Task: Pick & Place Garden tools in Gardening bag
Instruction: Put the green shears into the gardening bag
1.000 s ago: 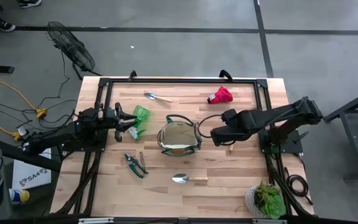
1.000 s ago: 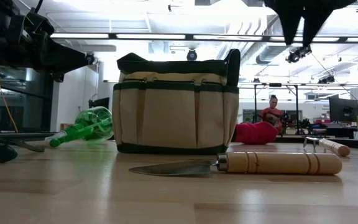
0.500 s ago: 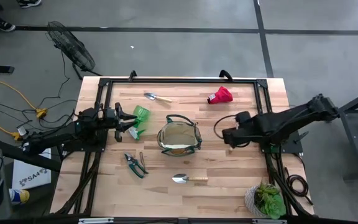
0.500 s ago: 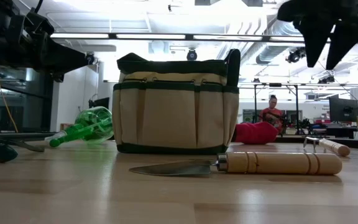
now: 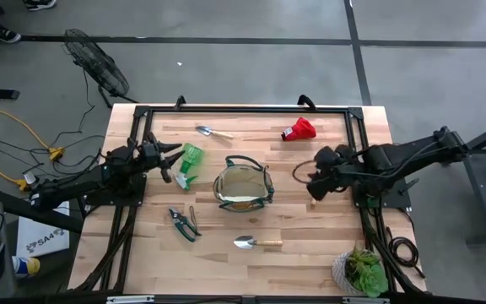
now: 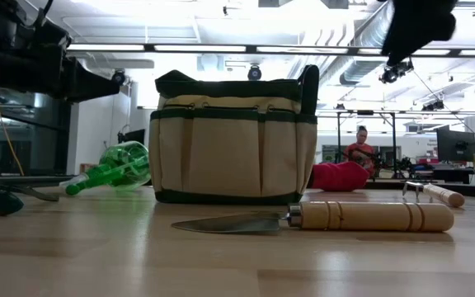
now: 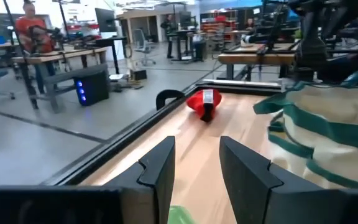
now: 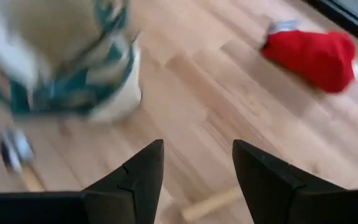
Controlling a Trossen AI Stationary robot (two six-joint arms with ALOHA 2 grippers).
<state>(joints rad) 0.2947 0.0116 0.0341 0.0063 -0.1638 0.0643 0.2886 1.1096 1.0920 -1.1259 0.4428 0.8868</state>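
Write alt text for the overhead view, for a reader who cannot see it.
A khaki gardening bag stands mid-table between two robot arms, the left gripper open beside a bright green piece, the right gripper open and empty to the bag's right. Two trowels, pruning shears and a red piece lie around it.

A leafy potted plant (image 5: 359,270) sits at the wooden table's (image 5: 310,236) near right corner

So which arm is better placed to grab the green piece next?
Left, probably. The left gripper is open, empty and right beside the green piece. The right gripper, also open and empty, is on the far side of the gardening bag, nearer the red piece.
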